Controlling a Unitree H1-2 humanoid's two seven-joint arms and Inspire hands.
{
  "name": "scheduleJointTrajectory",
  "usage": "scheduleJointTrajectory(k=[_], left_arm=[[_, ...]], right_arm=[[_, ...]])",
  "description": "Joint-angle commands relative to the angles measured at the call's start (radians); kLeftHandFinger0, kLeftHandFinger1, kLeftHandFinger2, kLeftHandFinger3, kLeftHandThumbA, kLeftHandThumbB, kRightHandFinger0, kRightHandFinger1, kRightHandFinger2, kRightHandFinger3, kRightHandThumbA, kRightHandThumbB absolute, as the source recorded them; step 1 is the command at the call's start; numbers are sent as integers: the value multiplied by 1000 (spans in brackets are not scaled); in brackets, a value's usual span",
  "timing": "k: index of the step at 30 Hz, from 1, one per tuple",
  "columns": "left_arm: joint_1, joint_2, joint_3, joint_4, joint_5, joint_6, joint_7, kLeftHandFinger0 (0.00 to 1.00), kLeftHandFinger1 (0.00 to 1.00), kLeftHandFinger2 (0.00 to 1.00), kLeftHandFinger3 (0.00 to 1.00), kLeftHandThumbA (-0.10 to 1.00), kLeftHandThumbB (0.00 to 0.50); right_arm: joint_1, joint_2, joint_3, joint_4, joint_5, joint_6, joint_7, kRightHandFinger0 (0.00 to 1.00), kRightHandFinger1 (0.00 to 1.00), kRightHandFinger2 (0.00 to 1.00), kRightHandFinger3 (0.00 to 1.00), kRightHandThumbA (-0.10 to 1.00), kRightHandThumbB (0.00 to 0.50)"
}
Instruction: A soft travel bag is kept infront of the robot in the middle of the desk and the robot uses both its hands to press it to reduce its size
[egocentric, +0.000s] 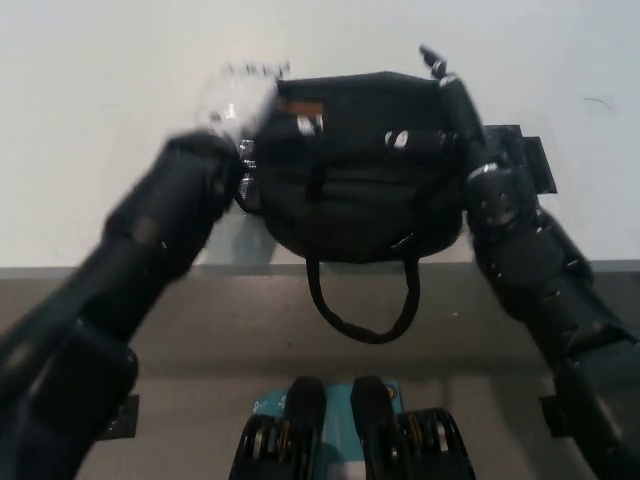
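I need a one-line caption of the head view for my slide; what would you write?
Both robot hands, white left hand and black right hand, flank a black soft travel bag at the white desk edge, its strap hanging over.

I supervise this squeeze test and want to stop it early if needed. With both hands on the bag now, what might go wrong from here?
1. The travel bag is at the desk's near edge, its strap loop dangling below; uneven pressing might tip it off.
2. The white left hand is motion-blurred at the bag's left side, so it may be moving fast and could shove the bag sideways.
3. The black right hand lies along the bag's right edge and could slip off.
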Motion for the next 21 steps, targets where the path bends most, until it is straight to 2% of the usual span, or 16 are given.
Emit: scheduleJointTrajectory(k=[1,4,9,12,13,15,17,19,21], left_arm=[[-88,39,34,-36,-26,-22,-13,1000,1000,1000,1000,1000,72],[-93,55,53,-66,-37,-23,-24,1000,1000,1000,1000,1000,69],[-94,67,68,-92,-41,-32,-24,1000,1000,1000,1000,1000,60],[-88,78,76,-117,-46,-42,-26,1000,1000,1000,1000,1000,67],[-82,81,85,-133,-58,-48,-33,1000,1000,1000,1000,1000,85],[-49,90,122,-228,-91,-42,-49,1000,1000,1000,1000,1000,114],[-8,101,162,-352,-117,-22,-79,1000,1000,1000,1000,1000,141],[37,112,200,-507,-141,5,-124,1000,1000,1000,1000,1000,137],[93,119,242,-666,-177,-3,-138,1000,1000,1000,1000,1000,139]], right_arm=[[-63,-26,1,-74,9,2,1,1000,1000,1000,1000,1000,265],[-55,-33,6,-122,2,39,10,1000,1000,1000,1000,1000,284],[-45,-37,14,-145,-5,40,5,1000,1000,1000,1000,1000,297],[-43,-38,10,-154,2,48,6,1000,1000,1000,1000,1000,300],[-37,-41,6,-169,9,49,14,1000,1000,1000,1000,1000,306],[-11,-47,-20,-241,44,44,36,1000,1000,1000,1000,1000,302],[14,-60,-35,-356,55,91,59,1000,1000,1000,1000,1000,320],[45,-76,-45,-509,56,150,74,1000,1000,1000,1000,1000,325],[78,-96,-52,-669,50,166,79,1000,1000,1000,1000,1000,288]])
